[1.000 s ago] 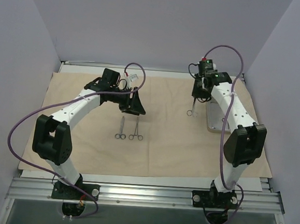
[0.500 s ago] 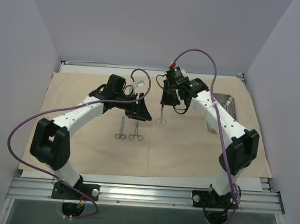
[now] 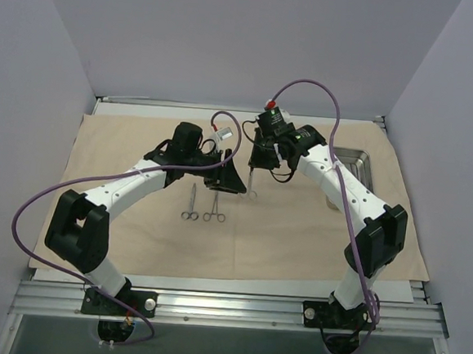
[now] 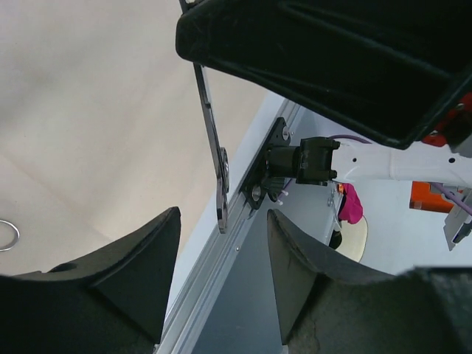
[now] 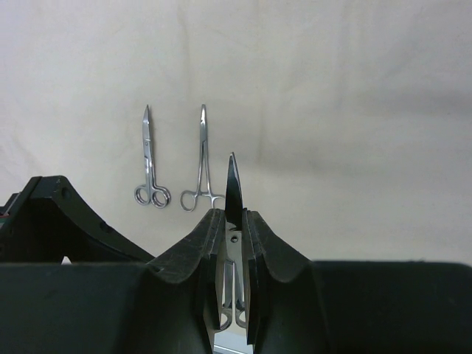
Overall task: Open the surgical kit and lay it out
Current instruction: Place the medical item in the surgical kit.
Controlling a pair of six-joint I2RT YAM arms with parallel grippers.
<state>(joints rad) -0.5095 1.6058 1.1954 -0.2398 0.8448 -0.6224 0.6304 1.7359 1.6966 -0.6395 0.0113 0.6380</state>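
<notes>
Scissors hang clamped in the right gripper at frame centre, above the beige cloth. The left gripper beside it stands parted, apparently empty; forceps and another ring-handled tool lie just below.

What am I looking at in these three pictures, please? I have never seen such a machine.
These are two robot arms bolted to a table's near edge. One picture looks down from above; the other two come from a camera on each wrist. A beige cloth covers the table; on it lie two ring-handled instruments, with a steel tray at the right. The right gripper is shut on thin scissors. The left gripper is open and holds nothing.
</notes>
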